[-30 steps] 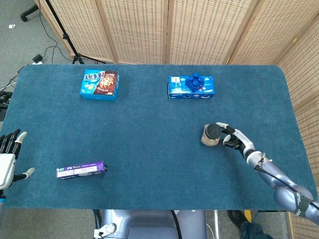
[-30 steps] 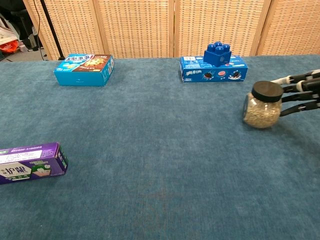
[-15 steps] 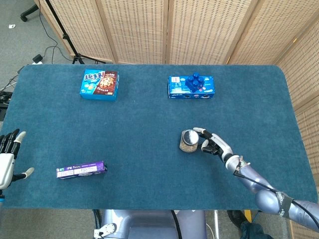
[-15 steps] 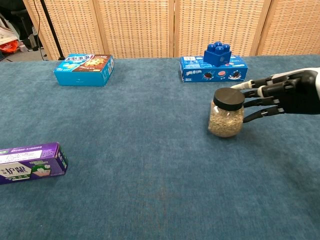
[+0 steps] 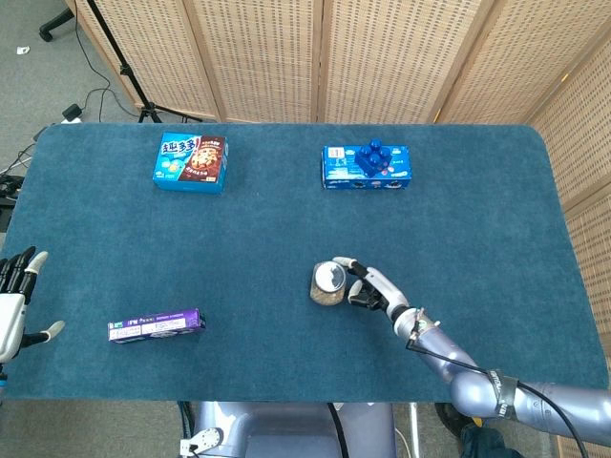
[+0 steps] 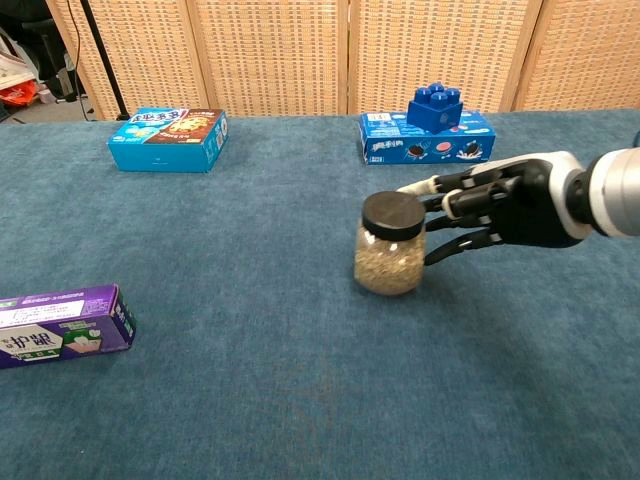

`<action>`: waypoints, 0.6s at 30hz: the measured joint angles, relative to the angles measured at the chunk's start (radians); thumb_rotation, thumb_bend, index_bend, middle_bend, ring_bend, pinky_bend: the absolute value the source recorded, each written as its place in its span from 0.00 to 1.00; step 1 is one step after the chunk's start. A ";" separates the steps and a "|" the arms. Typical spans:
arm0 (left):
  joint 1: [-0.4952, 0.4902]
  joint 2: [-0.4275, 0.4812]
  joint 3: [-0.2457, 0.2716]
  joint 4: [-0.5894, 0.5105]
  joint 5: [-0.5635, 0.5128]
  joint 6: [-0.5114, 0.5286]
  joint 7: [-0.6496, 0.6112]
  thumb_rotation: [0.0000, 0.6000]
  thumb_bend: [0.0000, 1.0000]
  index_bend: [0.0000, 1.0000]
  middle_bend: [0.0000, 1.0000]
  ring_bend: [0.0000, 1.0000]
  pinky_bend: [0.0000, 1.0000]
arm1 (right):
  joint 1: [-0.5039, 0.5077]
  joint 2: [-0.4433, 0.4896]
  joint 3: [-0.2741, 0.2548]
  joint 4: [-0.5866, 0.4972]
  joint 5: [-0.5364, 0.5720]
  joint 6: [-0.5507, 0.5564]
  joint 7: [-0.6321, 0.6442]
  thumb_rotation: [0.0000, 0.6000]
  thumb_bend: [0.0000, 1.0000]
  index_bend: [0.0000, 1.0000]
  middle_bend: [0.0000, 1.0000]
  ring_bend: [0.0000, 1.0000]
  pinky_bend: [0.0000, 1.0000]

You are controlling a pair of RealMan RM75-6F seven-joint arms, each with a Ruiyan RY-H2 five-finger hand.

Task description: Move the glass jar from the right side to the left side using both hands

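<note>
glass jar (image 6: 390, 257) upright near the tabletop's (image 5: 286, 229) middle, nearer the front edge; black lid on | right hand (image 6: 505, 202) pushes the jar's right side, fingers against it | left hand (image 5: 11, 305) at the front-left corner, fingers spread, holding nothing; purple box (image 5: 156, 326) lies nearby

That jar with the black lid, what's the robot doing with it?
The robot's right hand has its fingers against the glass jar, which is full of something grainy, and has brought it near the middle of the blue table. The left hand waits open at the table's left edge, beyond a purple box. Two blue boxes sit at the back, one with a blue toy brick on top.
</note>
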 measured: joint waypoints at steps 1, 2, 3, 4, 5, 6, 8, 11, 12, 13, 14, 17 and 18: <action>0.000 0.001 0.000 0.000 0.000 0.000 -0.001 1.00 0.00 0.00 0.00 0.00 0.00 | 0.008 -0.007 -0.002 -0.005 0.013 0.010 -0.014 1.00 1.00 0.11 0.06 0.00 0.24; 0.000 0.001 0.000 0.001 -0.001 0.000 -0.002 1.00 0.00 0.00 0.00 0.00 0.00 | 0.016 -0.014 -0.004 -0.010 0.026 0.021 -0.028 1.00 1.00 0.11 0.06 0.00 0.24; 0.000 0.001 0.000 0.002 -0.001 -0.001 -0.003 1.00 0.00 0.00 0.00 0.00 0.00 | 0.027 -0.024 -0.006 -0.016 0.043 0.034 -0.045 1.00 1.00 0.11 0.06 0.00 0.24; 0.000 0.001 0.000 0.002 -0.001 -0.001 -0.003 1.00 0.00 0.00 0.00 0.00 0.00 | 0.035 -0.032 -0.008 -0.020 0.056 0.045 -0.059 1.00 1.00 0.11 0.06 0.00 0.24; -0.001 0.000 0.000 0.003 0.000 -0.002 -0.003 1.00 0.00 0.00 0.00 0.00 0.00 | 0.044 -0.042 -0.009 -0.024 0.069 0.055 -0.072 1.00 1.00 0.11 0.06 0.00 0.24; -0.001 0.000 0.000 0.004 0.000 -0.003 -0.002 1.00 0.00 0.00 0.00 0.00 0.00 | 0.055 -0.054 -0.010 -0.028 0.088 0.069 -0.088 1.00 1.00 0.11 0.06 0.00 0.24; -0.002 -0.001 0.001 0.004 -0.001 -0.005 -0.002 1.00 0.00 0.00 0.00 0.00 0.00 | 0.072 -0.072 -0.011 -0.034 0.116 0.090 -0.114 1.00 1.00 0.11 0.06 0.00 0.24; -0.002 -0.001 0.000 0.004 -0.002 -0.006 -0.003 1.00 0.00 0.00 0.00 0.00 0.00 | 0.093 -0.097 -0.010 -0.043 0.150 0.115 -0.149 1.00 1.00 0.11 0.06 0.00 0.24; -0.003 -0.001 0.000 0.004 -0.003 -0.007 -0.002 1.00 0.00 0.00 0.00 0.00 0.00 | 0.098 -0.105 -0.008 -0.047 0.160 0.122 -0.159 1.00 1.00 0.11 0.06 0.00 0.24; -0.003 -0.001 0.000 0.004 -0.003 -0.008 -0.002 1.00 0.00 0.00 0.00 0.00 0.00 | 0.101 -0.110 -0.006 -0.049 0.166 0.126 -0.166 1.00 1.00 0.11 0.06 0.00 0.24; -0.003 -0.001 0.000 0.004 -0.004 -0.009 -0.002 1.00 0.00 0.00 0.00 0.00 0.00 | 0.103 -0.114 -0.003 -0.052 0.169 0.128 -0.170 1.00 1.00 0.11 0.06 0.00 0.24; -0.004 -0.001 0.000 0.004 -0.005 -0.010 -0.002 1.00 0.00 0.00 0.00 0.00 0.00 | 0.106 -0.122 0.006 -0.057 0.177 0.135 -0.183 1.00 1.00 0.11 0.06 0.00 0.24; -0.003 0.000 0.000 0.004 -0.005 -0.009 -0.002 1.00 0.00 0.00 0.00 0.00 0.00 | 0.106 -0.123 0.009 -0.061 0.177 0.140 -0.189 1.00 1.00 0.11 0.06 0.00 0.24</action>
